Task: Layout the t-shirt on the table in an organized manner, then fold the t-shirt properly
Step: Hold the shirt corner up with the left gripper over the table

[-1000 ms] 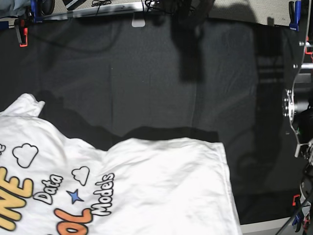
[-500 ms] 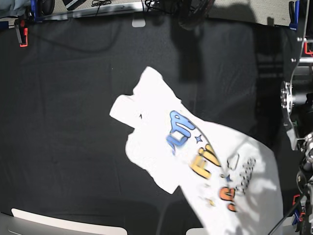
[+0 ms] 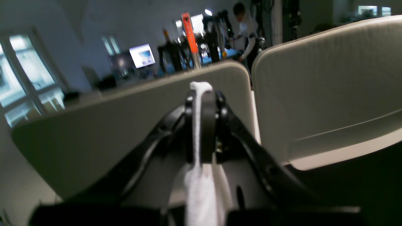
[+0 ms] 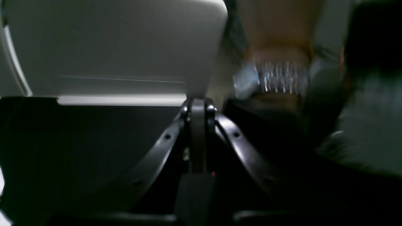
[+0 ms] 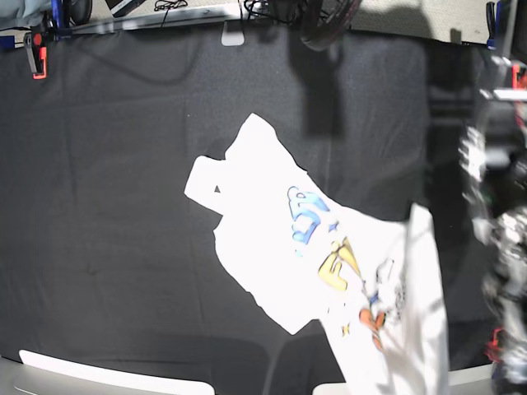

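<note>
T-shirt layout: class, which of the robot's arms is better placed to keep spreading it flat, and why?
Probably the left. The left gripper is shut on the t-shirt, white cloth pinched between its jaws; the right gripper is shut on nothing.

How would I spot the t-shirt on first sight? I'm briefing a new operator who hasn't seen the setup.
Find the table, a wide surface dressed in black cloth. The t-shirt lies crumpled right of centre in the base view, its near end lifted toward the edge. It is the only white thing on the cloth, printed with blue, yellow and orange letters.
</note>
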You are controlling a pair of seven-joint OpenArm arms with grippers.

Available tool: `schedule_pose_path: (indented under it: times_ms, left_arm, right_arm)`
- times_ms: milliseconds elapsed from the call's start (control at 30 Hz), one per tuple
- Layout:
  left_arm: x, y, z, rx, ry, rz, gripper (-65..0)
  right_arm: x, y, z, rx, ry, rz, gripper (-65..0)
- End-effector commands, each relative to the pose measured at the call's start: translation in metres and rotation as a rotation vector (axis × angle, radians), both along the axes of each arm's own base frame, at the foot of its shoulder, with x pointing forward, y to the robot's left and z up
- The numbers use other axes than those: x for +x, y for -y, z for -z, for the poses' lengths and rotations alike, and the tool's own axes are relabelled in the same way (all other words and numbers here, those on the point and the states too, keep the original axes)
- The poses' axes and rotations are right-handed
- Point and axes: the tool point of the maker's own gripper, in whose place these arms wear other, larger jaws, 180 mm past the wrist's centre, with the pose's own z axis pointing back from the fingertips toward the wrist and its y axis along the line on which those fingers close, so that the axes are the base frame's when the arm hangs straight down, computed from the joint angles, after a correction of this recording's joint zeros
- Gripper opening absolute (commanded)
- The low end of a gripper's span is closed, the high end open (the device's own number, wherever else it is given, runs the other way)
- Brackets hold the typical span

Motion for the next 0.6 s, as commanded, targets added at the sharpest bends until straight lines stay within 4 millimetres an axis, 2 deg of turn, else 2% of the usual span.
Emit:
schedule_pose_path:
  times_ms: [0,100,133,200,267,400,567]
  left_arm:
    - [-0.004,0.015,-0.007,-0.007,0.038,0.038,-65.0]
    - [-0.004,0.046,0.024,0.019,0.035,0.073,-65.0]
    - [-0.005,0.054,0.028,0.003,0.039,0.101,-65.0]
    - [-0.003,0.062,0.035,-0.031,0.018,0.148,-65.0]
    - [0.004,0.062,0.039,-0.029,-0.004,0.146,-65.0]
    - [0.018,0.060,0.033,-0.025,-0.029,0.147,-65.0]
    - [0.036,0.050,0.019,-0.035,-0.091,0.170,-65.0]
  right_arm:
    - [0.011,-0.011,0.031,0.045,-0.077,-0.047,-65.0]
    - [0.033,-0.038,0.100,0.153,-0.178,-0.130,-65.0]
    - [0.040,-0.047,0.113,0.169,-0.189,-0.155,-65.0]
    - [0.054,-0.059,0.121,0.198,-0.162,-0.181,-65.0]
    - [0.065,-0.070,0.112,0.224,-0.098,-0.219,-65.0]
    - [0.081,-0.087,0.075,0.172,-0.016,-0.283,-65.0]
    - [0.081,-0.081,0.047,0.096,-0.001,-0.267,-65.0]
